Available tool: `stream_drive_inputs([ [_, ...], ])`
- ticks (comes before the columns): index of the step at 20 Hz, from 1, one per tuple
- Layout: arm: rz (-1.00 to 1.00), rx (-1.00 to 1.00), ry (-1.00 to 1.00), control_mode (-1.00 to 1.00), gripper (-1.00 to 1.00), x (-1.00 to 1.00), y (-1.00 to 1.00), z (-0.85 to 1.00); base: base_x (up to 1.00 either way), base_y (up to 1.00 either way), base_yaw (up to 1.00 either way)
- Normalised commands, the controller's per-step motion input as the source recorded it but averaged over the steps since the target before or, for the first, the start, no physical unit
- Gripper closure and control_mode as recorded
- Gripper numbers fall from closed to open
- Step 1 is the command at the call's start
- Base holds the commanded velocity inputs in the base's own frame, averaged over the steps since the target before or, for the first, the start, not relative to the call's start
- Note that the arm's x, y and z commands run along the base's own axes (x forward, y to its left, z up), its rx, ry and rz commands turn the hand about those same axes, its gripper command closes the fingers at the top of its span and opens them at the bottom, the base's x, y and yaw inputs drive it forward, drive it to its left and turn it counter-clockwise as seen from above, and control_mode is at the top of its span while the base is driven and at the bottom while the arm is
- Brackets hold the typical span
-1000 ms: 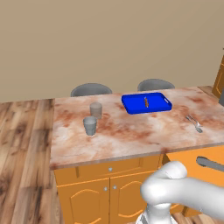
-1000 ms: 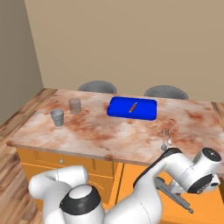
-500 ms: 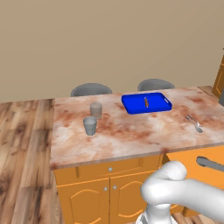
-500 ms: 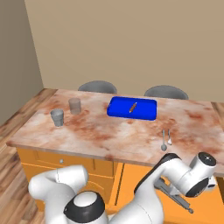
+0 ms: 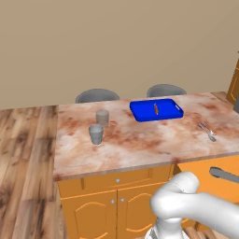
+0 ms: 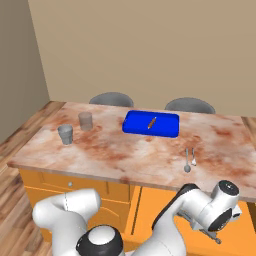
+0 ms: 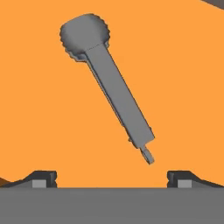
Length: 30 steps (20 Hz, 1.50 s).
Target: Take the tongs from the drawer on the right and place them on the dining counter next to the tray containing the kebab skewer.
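Fingers spread apart above the tongs
Tongs lay flat on the open drawer's floor; the grasp looked best centred across the flat handle, below the scoop end.

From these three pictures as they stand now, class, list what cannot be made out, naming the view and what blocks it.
- Tongs: in the left base view the right edge cuts them off, leaving one grey end in the drawer.
- Gripper: in the right base view the white wrist hides its jaws; the hand view shows them open above the tongs.
- Kebab skewer on the tray: too small to tell its pieces.
- Small silver utensil: too small to identify.
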Motion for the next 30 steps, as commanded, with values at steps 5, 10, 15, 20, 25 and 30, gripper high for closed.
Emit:
stream_drive_inputs([
  [5,0.09,0.0,0.0,-1.0,-1.0,0.04,0.0,-0.23,0.0,0.0,0.0],
  [10,0.07,0.0,0.0,-1.0,-1.0,0.12,0.0,-0.18,0.0,0.0,0.0],
  [15,0.07,0.0,0.0,-1.0,-1.0,0.14,-0.01,-0.21,0.0,0.0,0.0],
  [20,0.05,0.0,0.0,-1.0,-1.0,0.12,-0.1,-0.19,0.0,0.0,0.0],
  [25,0.05,0.0,0.0,-1.0,-1.0,0.05,-0.19,-0.17,0.0,0.0,0.0],
  [30,0.04,0.0,0.0,-1.0,-1.0,0.0,-0.16,-0.22,0.0,0.0,0.0],
])
